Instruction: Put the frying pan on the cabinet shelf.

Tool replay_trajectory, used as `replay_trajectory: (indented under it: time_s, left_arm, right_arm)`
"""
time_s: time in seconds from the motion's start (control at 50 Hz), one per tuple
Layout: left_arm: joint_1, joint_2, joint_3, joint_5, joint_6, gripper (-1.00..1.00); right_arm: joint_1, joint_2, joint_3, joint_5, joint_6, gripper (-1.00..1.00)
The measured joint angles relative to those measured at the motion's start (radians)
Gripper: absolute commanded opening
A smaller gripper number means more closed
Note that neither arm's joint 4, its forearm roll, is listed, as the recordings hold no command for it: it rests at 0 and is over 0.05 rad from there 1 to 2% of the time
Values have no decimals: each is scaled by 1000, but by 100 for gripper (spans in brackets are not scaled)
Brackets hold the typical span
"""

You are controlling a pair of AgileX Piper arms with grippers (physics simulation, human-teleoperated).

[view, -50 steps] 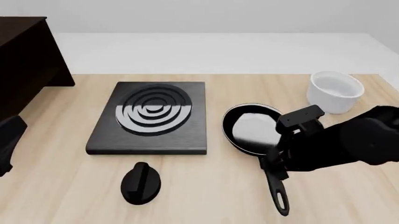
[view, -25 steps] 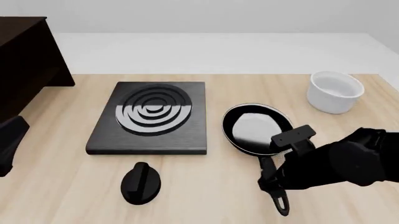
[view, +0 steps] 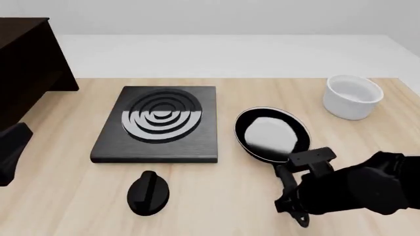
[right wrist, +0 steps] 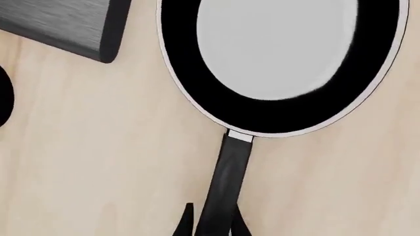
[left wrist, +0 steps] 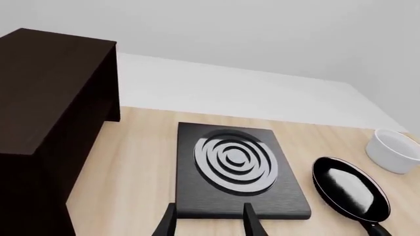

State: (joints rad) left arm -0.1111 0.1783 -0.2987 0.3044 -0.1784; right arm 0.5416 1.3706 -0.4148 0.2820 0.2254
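Observation:
The frying pan [view: 272, 133] lies flat on the light wooden table, right of centre, with its long handle [view: 286, 178] pointing toward the near edge. My right gripper [view: 290, 199] is low over the handle. In the right wrist view its fingertips [right wrist: 187, 220] press on both sides of the handle [right wrist: 226, 182], below the pan [right wrist: 276, 64]. The dark cabinet [view: 26, 64] stands at the far left, and its flat board, the cabinet shelf [left wrist: 46, 83], fills that side of the left wrist view. My left gripper [left wrist: 210, 225] hangs open and empty near the cabinet, far from the pan [left wrist: 351, 194].
A black square stove plate [view: 157, 123] with concentric rings sits left of the pan. A black knob [view: 149, 192] lies in front of it near the table's edge. A white bowl [view: 352, 97] stands at the back right. The left arm [view: 10, 147] shows at the left edge.
My right gripper has slid from the pan's rim back along the handle toward the near edge and come lower. The pan has barely shifted. The left arm has stayed put.

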Motion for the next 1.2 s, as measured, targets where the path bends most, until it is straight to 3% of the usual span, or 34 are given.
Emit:
replay_trajectory:
  time_s: [0.18, 0.32, 0.7, 1.2]
  left_arm:
    - [-1, 3, -2, -1, 0, 100]
    - [-4, 5, 0, -4, 1, 100]
    - [-7, 8, -2, -4, 8, 100]
    - [-33, 9, 3, 0, -58, 100]
  right_arm:
    - [-14, -15, 4, 10, 29, -100]
    - [-45, -35, 1, 27, 11, -100]
    - [-201, -219, -48, 115, -129, -100]
    - [-256, -347, -210, 201, -313, -100]
